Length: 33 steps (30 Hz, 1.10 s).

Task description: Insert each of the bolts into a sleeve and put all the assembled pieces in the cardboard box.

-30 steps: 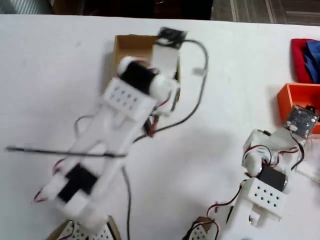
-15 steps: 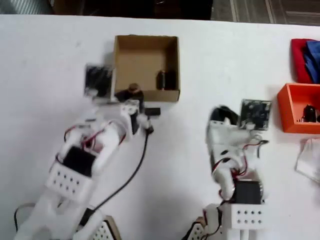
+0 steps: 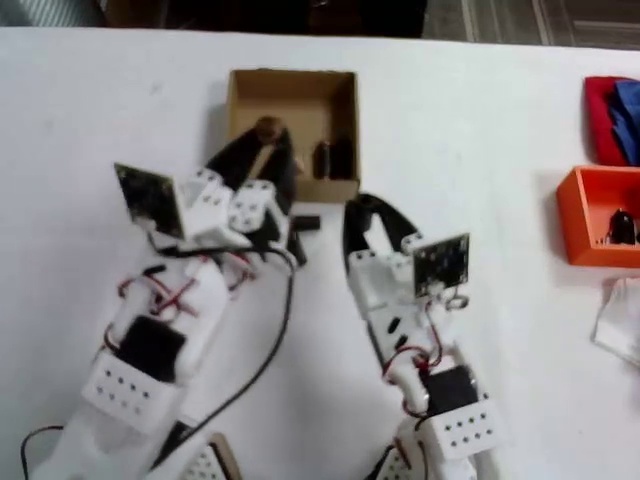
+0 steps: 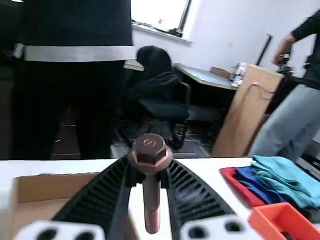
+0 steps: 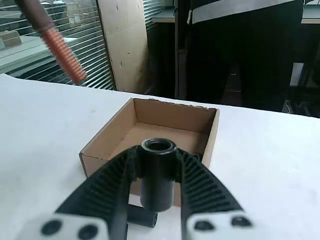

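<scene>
Gripping a copper bolt (image 4: 151,205) in my left claw (image 4: 150,167), I clamp a black sleeve (image 5: 159,177) upright in my right claw (image 5: 159,156), near the cardboard box (image 5: 167,116) on the desk (image 5: 40,115).

bolt (image 5: 60,45): head running off the right wrist view's edge.
loose sleeve (image 5: 142,218): lying half hidden behind the held sleeve (image 5: 157,172).
cardboard box (image 4: 45,187): being covered partly by the left gripper (image 4: 148,167).
box contents (image 3: 333,158): showing too small to tell apart.
</scene>
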Each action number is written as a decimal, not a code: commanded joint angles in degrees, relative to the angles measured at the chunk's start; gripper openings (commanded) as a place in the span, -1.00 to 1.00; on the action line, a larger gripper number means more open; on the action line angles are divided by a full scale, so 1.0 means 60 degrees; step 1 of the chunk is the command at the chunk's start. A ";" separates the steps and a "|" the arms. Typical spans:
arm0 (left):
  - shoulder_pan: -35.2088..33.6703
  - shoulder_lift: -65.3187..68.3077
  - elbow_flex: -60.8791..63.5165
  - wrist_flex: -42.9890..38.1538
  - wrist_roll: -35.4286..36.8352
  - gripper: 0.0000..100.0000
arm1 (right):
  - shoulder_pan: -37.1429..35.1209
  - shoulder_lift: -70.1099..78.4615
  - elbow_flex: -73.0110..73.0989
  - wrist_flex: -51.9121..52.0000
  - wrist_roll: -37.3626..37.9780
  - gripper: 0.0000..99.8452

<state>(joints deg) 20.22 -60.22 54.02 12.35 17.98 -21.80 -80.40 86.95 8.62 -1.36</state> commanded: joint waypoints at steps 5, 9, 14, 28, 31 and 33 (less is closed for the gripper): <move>0.1011 0.2051 -0.1736 -0.0249 -0.1026 -0.95 | -0.0066 -0.0286 -0.0088 0.0007 0.0762 -0.95; 0.1333 0.2271 -0.2059 -0.0015 -0.1333 -0.95 | -0.0051 -0.0286 -0.0088 0.0022 0.1040 -0.95; 0.1670 0.2330 -0.2000 0.0322 -0.1319 -0.95 | -0.0051 -0.0286 -0.0088 -0.0007 0.1040 -0.95; 0.1656 0.2344 -0.1883 0.0908 -0.1304 -0.95 | -0.0066 -0.0286 -0.0103 -0.0022 0.1099 -0.95; 0.1670 0.2359 -0.1883 0.0996 -0.1304 -0.95 | -0.0081 -0.0286 -0.0117 -0.0037 0.1099 -0.95; 0.1670 0.2359 -0.1883 0.0996 -0.1304 -0.95 | -0.0110 -0.0286 -0.0117 -0.0037 0.1099 -0.95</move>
<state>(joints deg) 29.71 -45.98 45.14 18.24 10.59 -21.98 -80.40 86.95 8.79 4.79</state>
